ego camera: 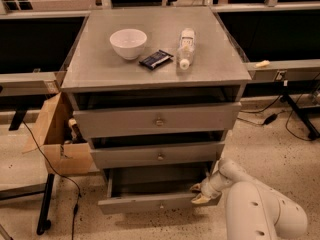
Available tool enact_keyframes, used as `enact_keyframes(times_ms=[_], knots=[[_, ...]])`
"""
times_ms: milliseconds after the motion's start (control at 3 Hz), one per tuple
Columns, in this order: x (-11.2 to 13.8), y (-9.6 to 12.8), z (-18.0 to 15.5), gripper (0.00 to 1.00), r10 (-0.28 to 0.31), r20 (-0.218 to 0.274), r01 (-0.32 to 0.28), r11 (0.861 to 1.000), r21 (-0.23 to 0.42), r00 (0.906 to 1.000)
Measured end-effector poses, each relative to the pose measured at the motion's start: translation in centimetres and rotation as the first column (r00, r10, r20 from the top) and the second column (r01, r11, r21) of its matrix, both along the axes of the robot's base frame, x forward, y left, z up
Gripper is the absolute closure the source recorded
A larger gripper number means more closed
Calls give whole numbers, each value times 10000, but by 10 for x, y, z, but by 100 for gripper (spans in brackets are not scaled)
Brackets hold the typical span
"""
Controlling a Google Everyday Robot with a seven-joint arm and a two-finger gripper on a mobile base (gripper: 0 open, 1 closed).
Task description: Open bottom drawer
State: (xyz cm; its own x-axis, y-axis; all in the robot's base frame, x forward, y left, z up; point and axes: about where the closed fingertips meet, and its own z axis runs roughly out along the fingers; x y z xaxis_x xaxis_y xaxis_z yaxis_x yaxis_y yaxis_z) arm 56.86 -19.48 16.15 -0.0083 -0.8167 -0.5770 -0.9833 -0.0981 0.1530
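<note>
The bottom drawer (150,203) stands pulled out at the lower centre of the frame. The pincer (199,194) is at its right front corner; I cannot tell whether it grips.

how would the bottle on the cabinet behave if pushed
The bottle lies on its side, so a sideways nudge would probably roll it. It looks like clear plastic, so likely light and not fragile. The gripper is far below it, at the right end of the pulled-out bottom drawer.
</note>
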Motion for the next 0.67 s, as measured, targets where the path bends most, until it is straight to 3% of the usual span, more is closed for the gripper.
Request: enact_keyframes(times_ms=[667], knots=[[-3, 1, 2, 28, 33, 60, -33, 10000, 42, 10000]])
